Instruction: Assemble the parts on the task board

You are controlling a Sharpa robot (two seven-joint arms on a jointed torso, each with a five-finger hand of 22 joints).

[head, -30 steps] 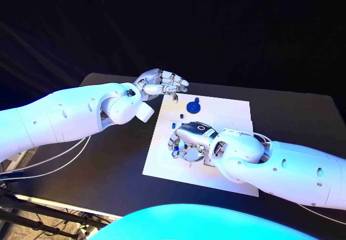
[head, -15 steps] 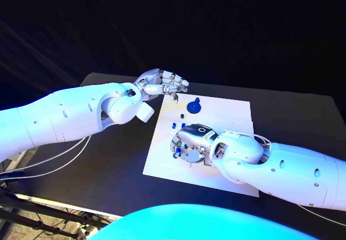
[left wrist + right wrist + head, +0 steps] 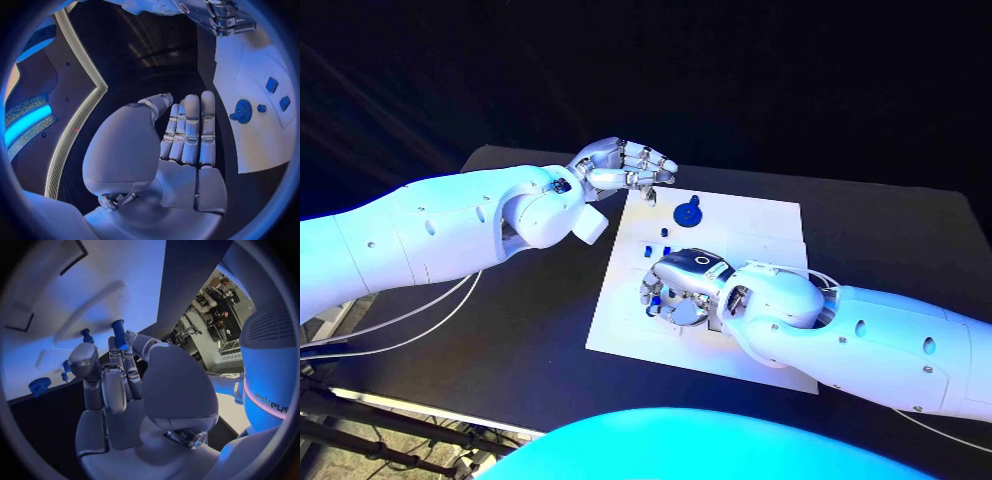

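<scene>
Slippage is my worry in the head view: my right hand [image 3: 678, 290] is curled down over small blue parts [image 3: 656, 248] in the middle of the task board [image 3: 754, 225], while my left hand [image 3: 620, 165] hangs at the board's far corner near the round blue part [image 3: 687, 212], fingers straight and holding nothing. My left wrist view shows those fingers [image 3: 190, 127] side by side and empty. In my right wrist view a blue peg [image 3: 118, 334] stands at my fingertips, though I cannot tell if I grip it, and a tilt could jam it; the only writing, on my body, is cut off.
</scene>
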